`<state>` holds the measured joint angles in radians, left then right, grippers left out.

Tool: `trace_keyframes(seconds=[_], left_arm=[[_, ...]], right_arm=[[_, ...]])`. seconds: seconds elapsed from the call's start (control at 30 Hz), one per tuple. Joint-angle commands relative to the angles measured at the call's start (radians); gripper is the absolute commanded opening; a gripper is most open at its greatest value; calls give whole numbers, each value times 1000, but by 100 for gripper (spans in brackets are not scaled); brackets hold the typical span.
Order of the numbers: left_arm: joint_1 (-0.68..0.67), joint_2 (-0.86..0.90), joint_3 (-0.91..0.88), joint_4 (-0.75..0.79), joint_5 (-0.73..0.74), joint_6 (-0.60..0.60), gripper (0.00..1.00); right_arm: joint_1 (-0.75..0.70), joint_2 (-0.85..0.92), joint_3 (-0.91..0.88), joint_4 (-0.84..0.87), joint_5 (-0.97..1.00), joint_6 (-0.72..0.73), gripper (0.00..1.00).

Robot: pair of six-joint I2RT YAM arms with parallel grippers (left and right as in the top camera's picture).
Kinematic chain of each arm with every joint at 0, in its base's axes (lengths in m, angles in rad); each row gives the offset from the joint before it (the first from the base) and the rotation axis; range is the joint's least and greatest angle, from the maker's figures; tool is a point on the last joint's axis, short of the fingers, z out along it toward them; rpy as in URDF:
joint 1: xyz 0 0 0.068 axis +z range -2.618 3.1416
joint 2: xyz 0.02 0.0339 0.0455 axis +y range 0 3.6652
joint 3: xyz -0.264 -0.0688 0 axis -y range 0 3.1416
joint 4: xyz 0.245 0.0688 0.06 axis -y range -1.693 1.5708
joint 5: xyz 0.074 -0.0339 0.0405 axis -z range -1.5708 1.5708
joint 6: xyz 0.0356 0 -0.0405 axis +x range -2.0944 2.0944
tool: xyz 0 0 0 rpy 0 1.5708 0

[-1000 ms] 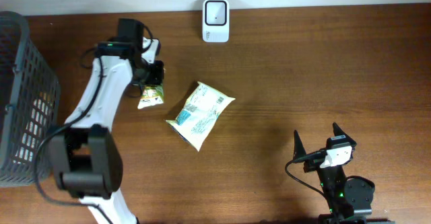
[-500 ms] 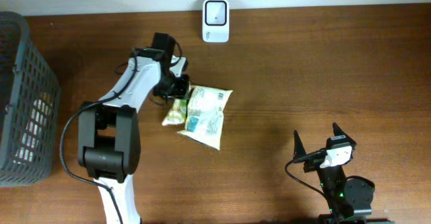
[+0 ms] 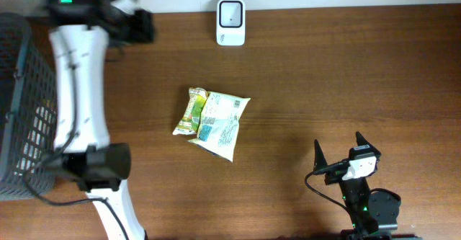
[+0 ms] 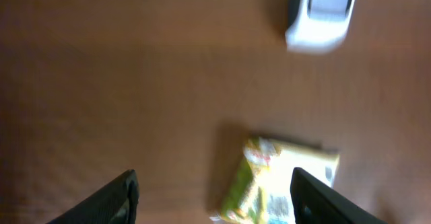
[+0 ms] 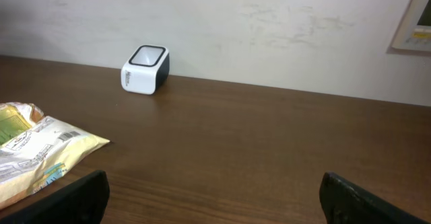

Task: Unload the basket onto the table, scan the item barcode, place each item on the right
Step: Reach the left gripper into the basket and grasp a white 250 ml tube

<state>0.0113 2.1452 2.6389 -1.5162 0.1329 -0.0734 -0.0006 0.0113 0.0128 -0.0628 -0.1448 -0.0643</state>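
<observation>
Left hand (image 4: 214,190): released; its two fingers stand wide apart with nothing between them. In the overhead view it is blurred, up at the 11 o'clock corner of the worktop (image 3: 346,67).
Right hand (image 3: 338,145): released, fingers spread and grasping nothing, low at about 5 o'clock, well apart from every item.
Small green packet (image 3: 191,112): lies flat on the worktop a little toward 9 o'clock from the middle, with its long side running roughly from 12 to 6 o'clock.
White pouch (image 3: 220,125): lies flat at the packet's 3 o'clock side, touching it; a printed label faces up.
Scanner (image 3: 231,12): a white box with a dark window on top, at the 12 o'clock edge, well apart from the two packs.
Scanner to packs: the packs lie toward 6 o'clock from it, with bare wood between them.
Basket (image 3: 21,103): grey mesh, at the 9 o'clock edge, just beside the left arm.
Left wrist view: blurred; the scanner shows at 1 o'clock and the packet at 5 o'clock, between the finger tips.
</observation>
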Motion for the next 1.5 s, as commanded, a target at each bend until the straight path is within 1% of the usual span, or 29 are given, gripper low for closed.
trace_keyframes(seconds=[0.0,0.03,0.1,0.2,0.23,0.33,0.47,0.5,0.53,0.57,0.6,0.73,0.8,0.9,1.0,1.1,1.23,1.3,1.37,1.4,1.43,1.47], left_arm=[[129,-14,302,-93,-143,-62,70],[188,-14,373,-126,-170,-80,71],[304,-14,430,-172,-201,-109,70],[470,-14,382,-172,-194,-174,68],[513,-14,354,-172,-172,-173,66],[637,-13,185,-172,-163,-186,67],[729,-13,-40,-124,-166,-187,73],[750,-13,-112,-89,-166,-187,77],[763,-13,-159,-68,-158,-187,82],[776,-13,-219,-37,-134,-169,88],[790,-13,-305,6,-97,-117,88],[805,-13,-545,154,-64,53,87],[805,-13,-675,253,-1,139,86],[805,-13,-790,360,59,237,85],[805,-13,-886,439,59,309,84],[805,-13,-954,509,58,316,84],[805,-13,-1026,584,46,315,71],[805,-13,-1030,589,43,314,45],[805,-13,-1030,589,43,314,25],[805,-14,-1030,588,43,314,21],[805,-14,-1022,587,43,286,14],[805,-14,-1012,582,43,265,13]], right_arm=[[-7,-8,-7,-2,-5,-6,99],[-7,-8,-7,-2,-5,-6,99],[-7,-8,-7,-2,-5,-6,99],[-7,-8,-7,-2,-5,-7,99],[-7,-8,-7,-2,-5,-7,99],[-7,-8,-7,-2,-5,-6,99],[-7,-8,-7,-2,-5,-7,99],[-7,-8,-7,-2,-5,-7,99],[-7,-8,-7,-2,-5,-6,99],[-7,-8,-7,-2,-5,-6,99],[-7,-8,-7,-2,-5,-7,99],[-7,-8,-7,-2,-5,-6,99],[-7,-8,-7,-2,-5,-7,99],[-7,-8,-7,-2,-5,-6,99],[-7,-8,-7,-2,-5,-6,99],[-7,-8,-7,-2,-5,-7,99],[-7,-8,-7,-2,-5,-6,99],[-7,-8,-7,-2,-5,-6,99],[-7,-8,-7,-2,-5,-7,99],[-7,-8,-7,-2,-5,-7,99],[-7,-8,-7,-2,-5,-7,99],[-7,-8,-7,-2,-5,-6,99]])
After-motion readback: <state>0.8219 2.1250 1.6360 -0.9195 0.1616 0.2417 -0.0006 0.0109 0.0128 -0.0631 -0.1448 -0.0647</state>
